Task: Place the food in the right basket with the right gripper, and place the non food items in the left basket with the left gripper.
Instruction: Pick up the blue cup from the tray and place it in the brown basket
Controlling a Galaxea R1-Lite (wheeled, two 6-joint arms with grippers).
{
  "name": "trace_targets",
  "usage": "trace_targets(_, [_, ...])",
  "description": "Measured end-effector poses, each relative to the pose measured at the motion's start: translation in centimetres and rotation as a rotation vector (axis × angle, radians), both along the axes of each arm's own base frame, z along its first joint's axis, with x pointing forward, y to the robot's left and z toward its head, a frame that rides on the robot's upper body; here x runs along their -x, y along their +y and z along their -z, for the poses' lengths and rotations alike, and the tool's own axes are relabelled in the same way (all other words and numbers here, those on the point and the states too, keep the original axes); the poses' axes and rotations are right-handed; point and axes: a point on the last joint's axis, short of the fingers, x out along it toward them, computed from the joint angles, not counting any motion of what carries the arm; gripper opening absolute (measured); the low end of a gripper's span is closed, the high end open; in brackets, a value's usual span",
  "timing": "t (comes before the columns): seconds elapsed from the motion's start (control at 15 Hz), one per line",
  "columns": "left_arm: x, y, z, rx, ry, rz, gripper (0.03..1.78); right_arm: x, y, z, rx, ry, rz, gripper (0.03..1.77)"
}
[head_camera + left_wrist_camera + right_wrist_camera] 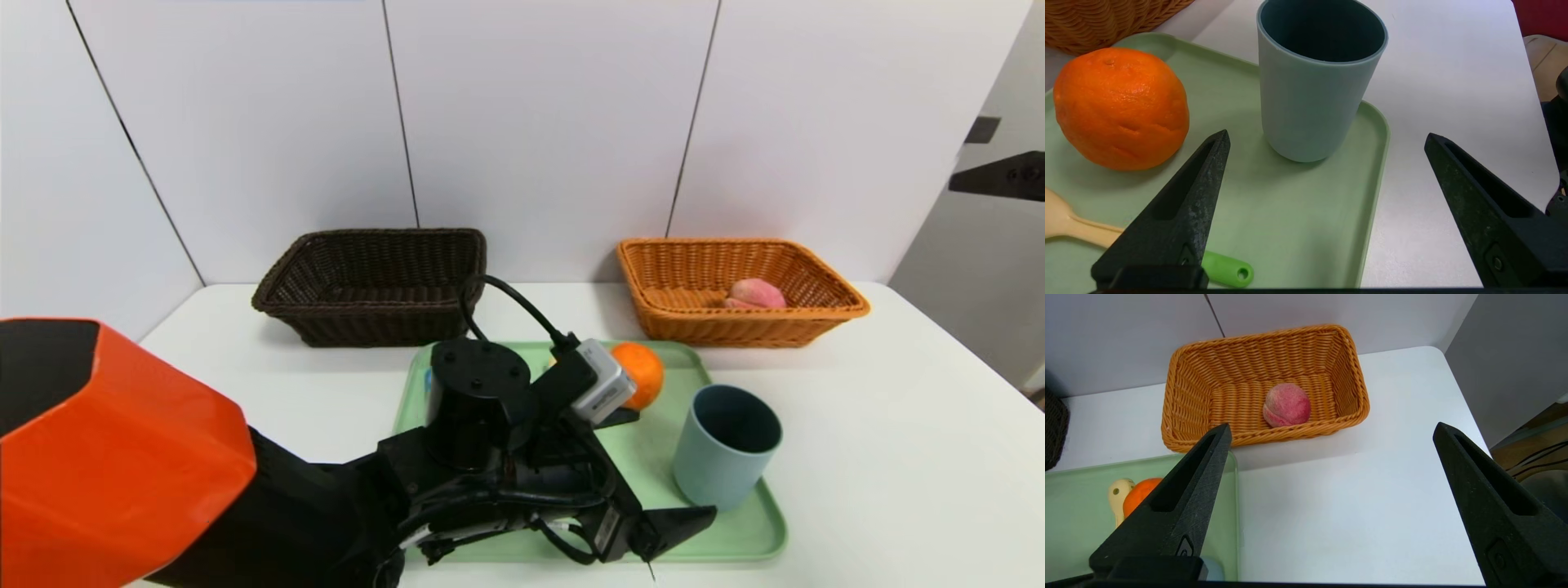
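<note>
On the green tray (739, 531) stand a grey-blue cup (1314, 90) and an orange (1122, 108). A pale yellow spoon with a green handle (1227, 270) lies beside them. My left gripper (1327, 136) hovers open over the tray's near right corner. The cup stands just beyond its fingertips, untouched. The peach (1287, 405) lies inside the light orange-tan basket (1180, 396) at the back right. My right gripper (1332, 426) is open and holds nothing, above bare table in front of that basket. The dark brown basket (371, 282) sits at the back left.
My left arm (473, 425) covers the tray's left half in the head view. A second pale spoon end (1116, 494) shows beside the orange. White wall panels stand right behind both baskets. The table edge (1470, 416) runs close on the right.
</note>
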Motion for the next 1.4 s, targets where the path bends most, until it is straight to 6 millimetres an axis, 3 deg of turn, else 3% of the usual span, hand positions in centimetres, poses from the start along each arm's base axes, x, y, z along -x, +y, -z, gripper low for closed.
trace_targets(0.8, [-1.8,-2.6,0.2,0.013,0.000,0.018,1.69,0.1,-0.1,0.2,0.000,0.005,0.006,1.71])
trace_targets(1.4, [-2.9,-5.8,1.7,0.023,-0.007,0.045,1.69,0.0,-0.2,0.9,0.003,0.031,0.006,1.71])
